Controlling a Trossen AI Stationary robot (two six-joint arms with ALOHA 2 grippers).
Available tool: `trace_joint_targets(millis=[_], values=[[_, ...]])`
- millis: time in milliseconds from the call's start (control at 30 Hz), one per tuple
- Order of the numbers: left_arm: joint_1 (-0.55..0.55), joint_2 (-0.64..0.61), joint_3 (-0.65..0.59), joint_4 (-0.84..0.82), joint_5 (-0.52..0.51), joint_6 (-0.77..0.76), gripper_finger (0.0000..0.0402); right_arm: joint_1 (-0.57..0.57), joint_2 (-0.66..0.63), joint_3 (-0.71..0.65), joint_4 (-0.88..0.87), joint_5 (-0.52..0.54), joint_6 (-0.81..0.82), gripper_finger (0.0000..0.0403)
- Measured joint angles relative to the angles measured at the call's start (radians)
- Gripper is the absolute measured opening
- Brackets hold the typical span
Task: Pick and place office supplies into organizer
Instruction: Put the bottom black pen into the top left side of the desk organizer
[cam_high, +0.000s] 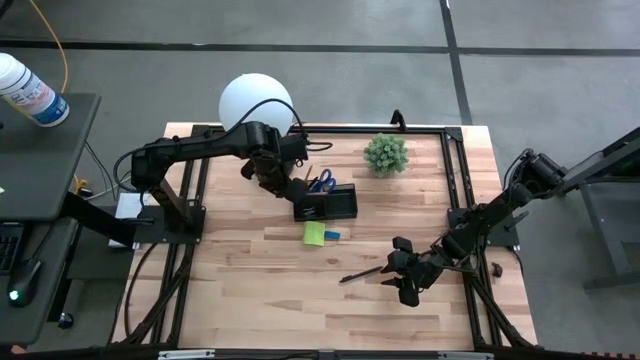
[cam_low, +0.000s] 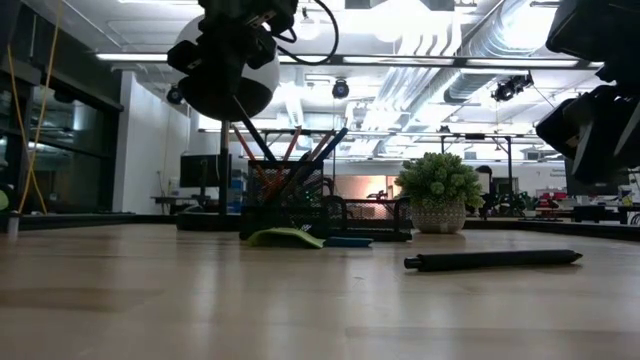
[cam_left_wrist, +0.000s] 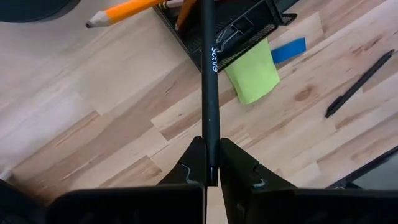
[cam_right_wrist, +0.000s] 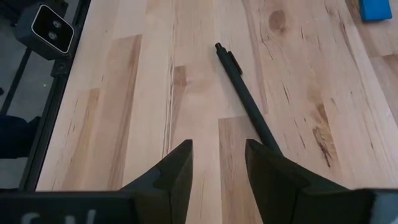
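The dark mesh organizer (cam_high: 328, 204) stands mid-table with orange and dark pencils (cam_low: 290, 160) upright in it and blue-handled scissors (cam_high: 320, 182) at its far side. My left gripper (cam_left_wrist: 211, 177) hovers just left of it (cam_high: 284, 184), shut on a black pen (cam_left_wrist: 208, 93). A lime-green sticky-note pad (cam_high: 314, 234) and a small blue block (cam_high: 332, 235) lie flat in front of the organizer. A second black pen (cam_right_wrist: 245, 93) lies on the table. My right gripper (cam_right_wrist: 217, 152) is open above that pen's near end (cam_high: 405, 276), touching nothing. My left gripper pinches the black pen near its upper end (cam_left_wrist: 211, 163) between the two fingers, which lie along the shaft. It comes slanting down from the table's left. The pen is lifted off the table and slopes down toward the organizer (cam_left_wrist: 236, 25); its far end is out of the picture.
A small green potted plant (cam_high: 385, 153) and a white globe lamp (cam_high: 256, 100) stand at the table's far side. A black metal frame (cam_high: 458, 190) runs along the table's edges. Bare wood lies between the loose pen and the near edge.
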Motion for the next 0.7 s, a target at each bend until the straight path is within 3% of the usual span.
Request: trace_joint_targets(millis=[267, 700], values=[[0.001, 0.000, 0.000, 0.012, 0.064, 0.022, 0.0000, 0.000, 0.000, 0.000, 0.008, 0.000, -0.001, 0.0138], [0.048, 0.048, 0.023, -0.007, 0.084, 0.029, 0.0000, 0.000, 0.000, 0.000, 0.027, 0.000, -0.001, 0.0138]])
